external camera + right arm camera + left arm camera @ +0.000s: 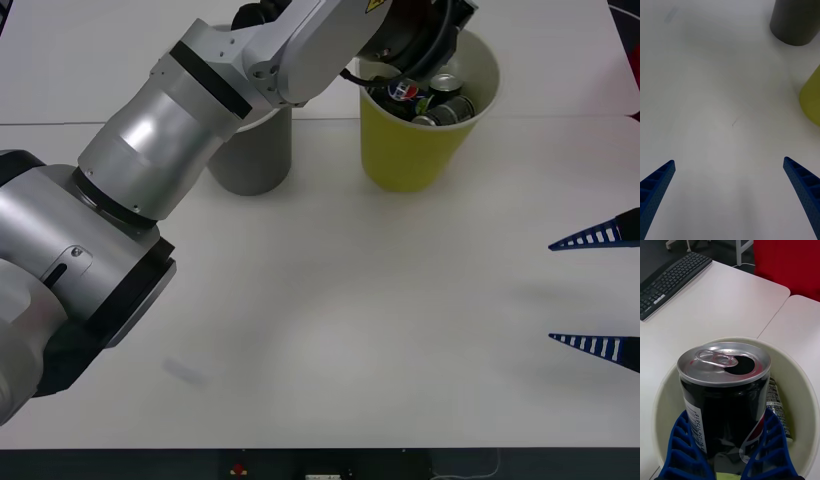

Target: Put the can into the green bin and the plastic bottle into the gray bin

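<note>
Two bins stand on the table point(330, 330) in the front view: the gray bin point(255, 155) just beside the green bin point(415, 150), which holds several cans; the left arm reaches over its rim. Well apart from the green bin, the right gripper point(597, 290) hovers with jaws spread. Right wrist view: its blue fingers point(657, 187) are wide apart above bare table. Left wrist view: the left gripper point(728, 450) pinches the can point(724, 397) upright over the green bin's mouth.

White surface point(330, 330) spreads before me; beyond it, a black keyboard point(666, 281) and a red panel point(790, 262).
</note>
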Controlling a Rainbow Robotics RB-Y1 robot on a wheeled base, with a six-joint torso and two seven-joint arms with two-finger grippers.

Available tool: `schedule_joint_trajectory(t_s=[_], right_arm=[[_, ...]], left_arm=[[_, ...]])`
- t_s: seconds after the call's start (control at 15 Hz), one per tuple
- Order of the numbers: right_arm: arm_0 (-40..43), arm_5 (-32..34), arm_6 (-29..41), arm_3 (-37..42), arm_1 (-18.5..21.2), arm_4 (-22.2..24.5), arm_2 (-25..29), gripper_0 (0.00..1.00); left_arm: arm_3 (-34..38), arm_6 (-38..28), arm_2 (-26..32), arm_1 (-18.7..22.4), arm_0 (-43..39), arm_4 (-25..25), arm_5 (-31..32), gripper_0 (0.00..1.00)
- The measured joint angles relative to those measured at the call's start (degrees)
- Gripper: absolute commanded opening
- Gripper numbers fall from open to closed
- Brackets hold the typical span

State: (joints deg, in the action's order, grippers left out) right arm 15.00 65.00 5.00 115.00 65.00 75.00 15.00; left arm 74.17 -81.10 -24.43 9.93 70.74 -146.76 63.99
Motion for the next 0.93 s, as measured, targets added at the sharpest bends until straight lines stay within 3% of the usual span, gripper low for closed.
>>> schedule_joint_trajectory(t_s=[0.07, 0.13, 0.53, 0.93], right_arm=[[0.00, 0.00, 0.00, 0.00, 0.00, 0.00, 0.00, 1.00], [0.00, 0.00, 0.00, 0.00, 0.00, 0.00, 0.00, 1.00], [0.00, 0.00, 0.00, 0.00, 0.00, 0.00, 0.00, 1.00], [0.00, 0.00, 0.00, 0.00, 0.00, 0.00, 0.00, 1.00]], left_arm=[[-0.02, 0.31, -0.07, 0.00, 0.01, -0.06, 0.00, 0.96], [-0.10, 0.73, -0.23, 0.00, 0.01, -0.11, 0.00, 1.00], [-0.52, 4.78, -0.84, 0.22, -0.01, 1.60, -1.49, 1.00], [4.99, 16.19, 2.28, 7.69, -4.42, 17.27, -1.03, 1.00]])
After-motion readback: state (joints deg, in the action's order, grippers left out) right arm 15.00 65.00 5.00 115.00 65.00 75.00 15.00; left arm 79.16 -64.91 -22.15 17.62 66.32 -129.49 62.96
